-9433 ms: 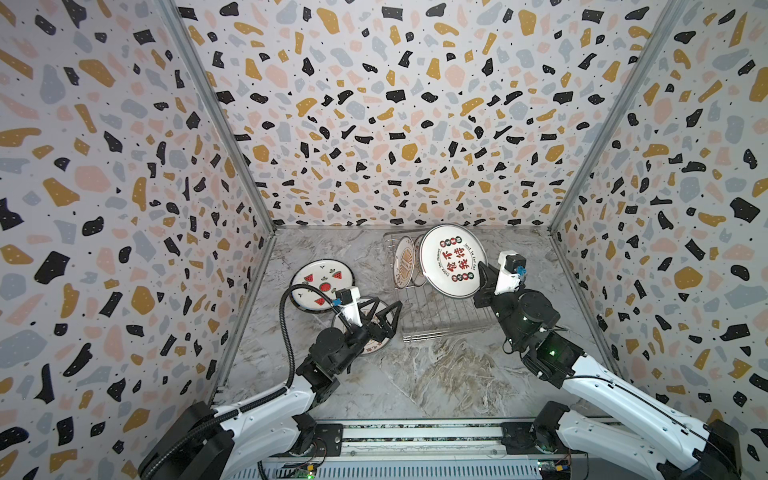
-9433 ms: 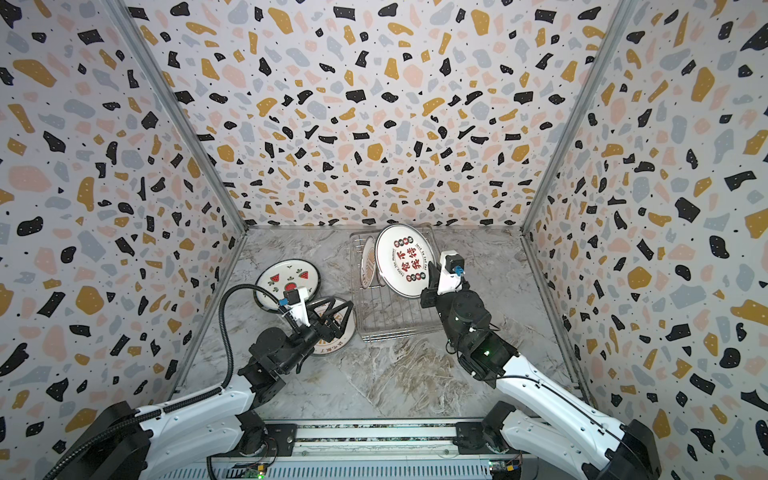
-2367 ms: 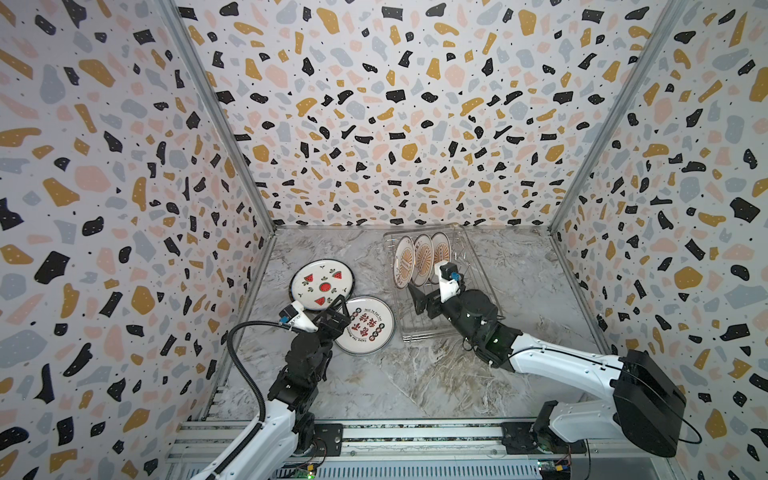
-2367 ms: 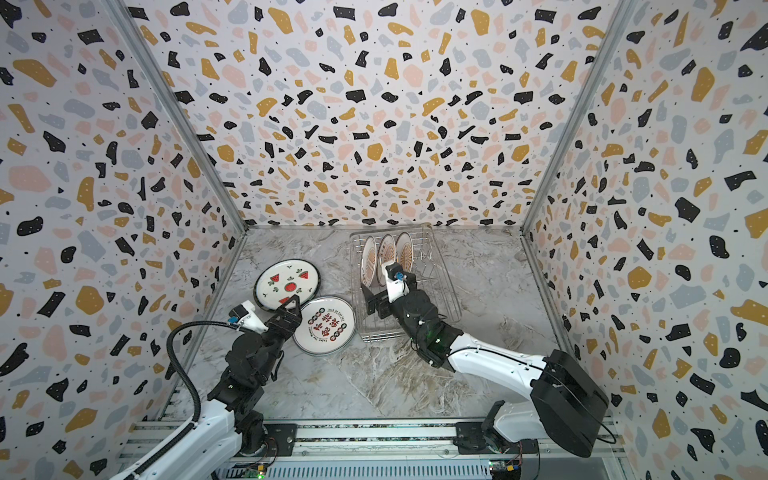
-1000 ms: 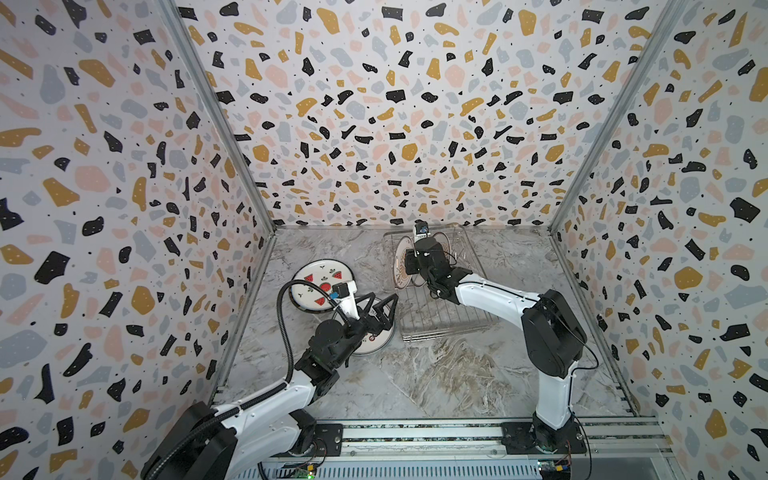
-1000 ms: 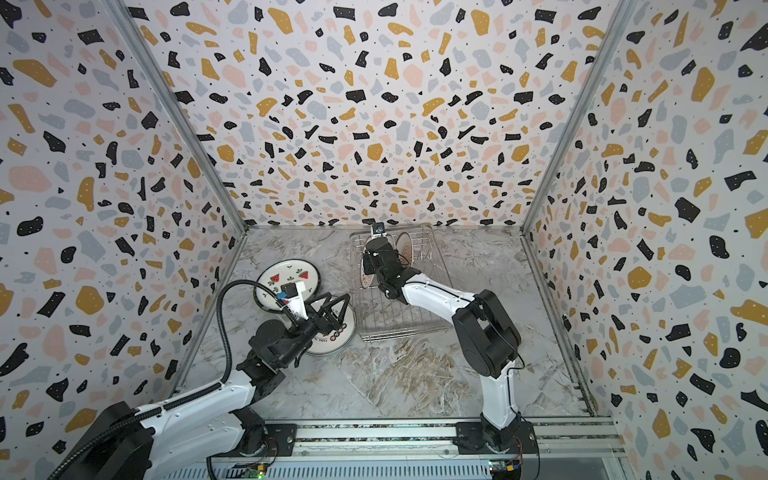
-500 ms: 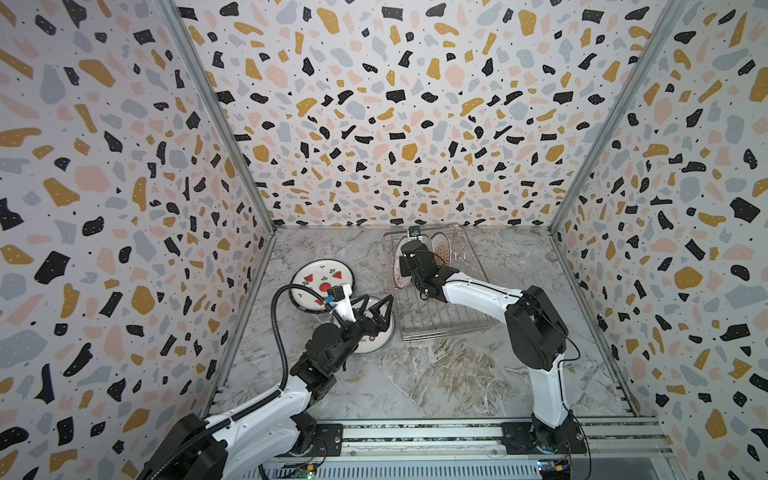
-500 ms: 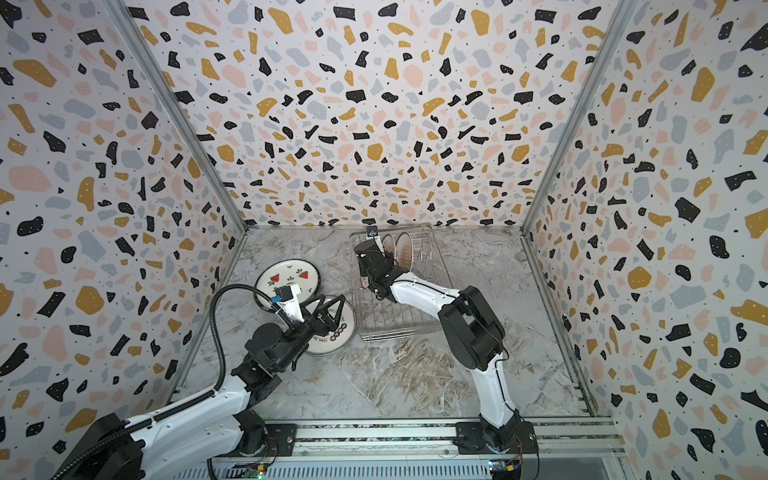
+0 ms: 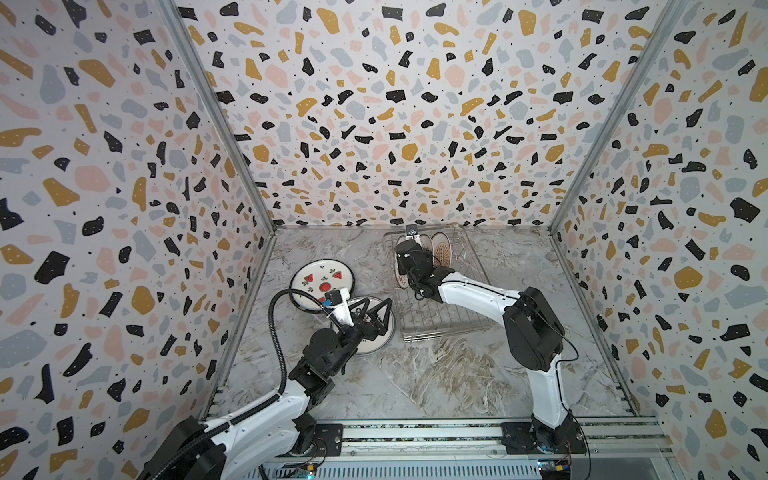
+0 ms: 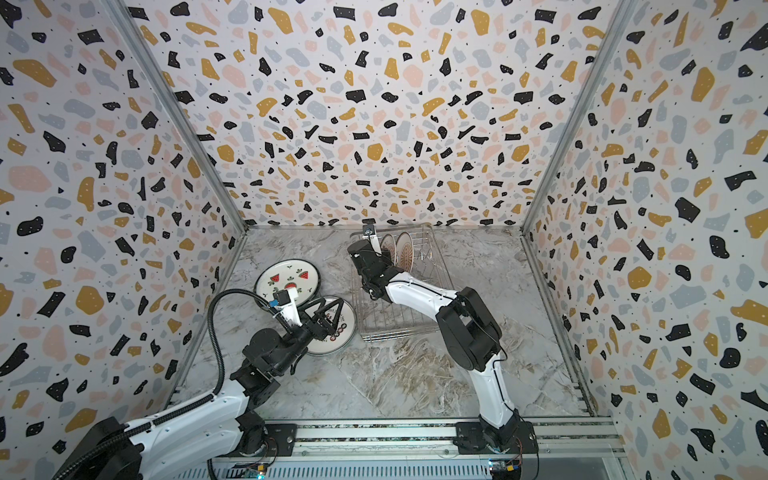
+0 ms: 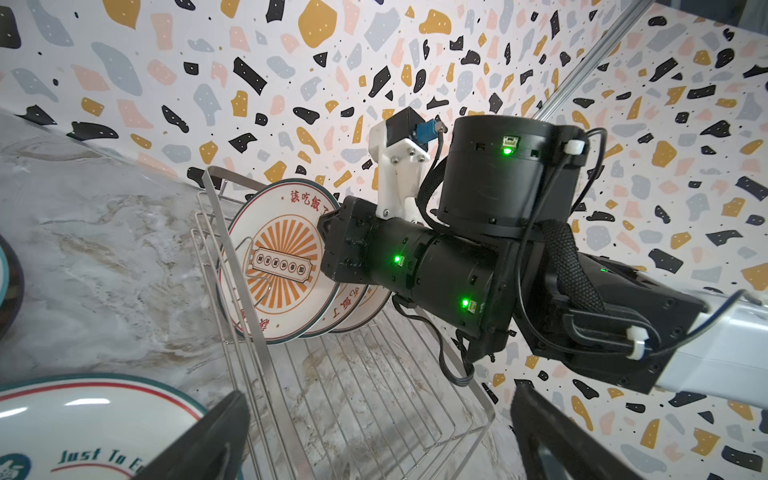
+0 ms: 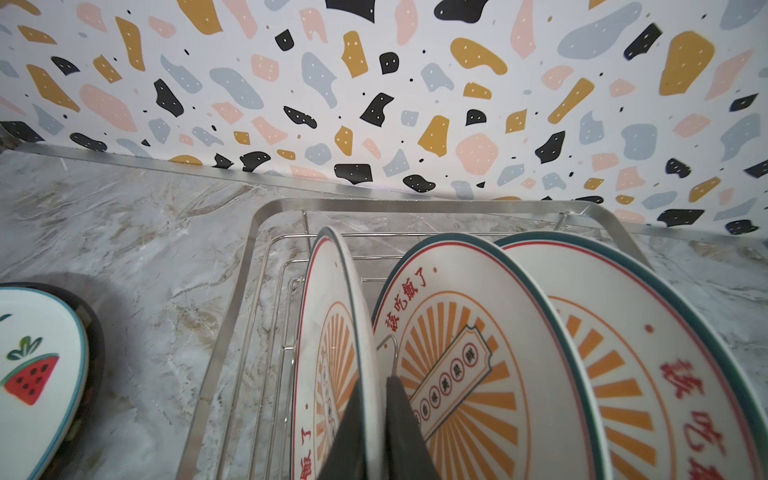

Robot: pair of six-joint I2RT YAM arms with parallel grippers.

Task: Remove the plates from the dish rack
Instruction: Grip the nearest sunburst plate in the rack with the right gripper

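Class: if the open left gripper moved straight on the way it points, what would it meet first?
Probably the dish rack: its near side rail and wire floor lie ahead of the left gripper. Height is unclear, so it might pass above the rail.

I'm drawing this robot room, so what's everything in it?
Sunburst plates: three, white with orange rays, upright in the dish rack.
Watermelon plate: one, white, flat on the table left of the rack.
Lettered plate: one, white, flat beside the watermelon plate, nearer the robot.
Dish rack: one, silver wire, back of the table.
Table: one, grey marble, underneath.
Walls: three, speckled, around the table.
Left pincer: one, black, open above the lettered plate.
Right pincer: one, black, shut on the rim of the leftmost sunburst plate.
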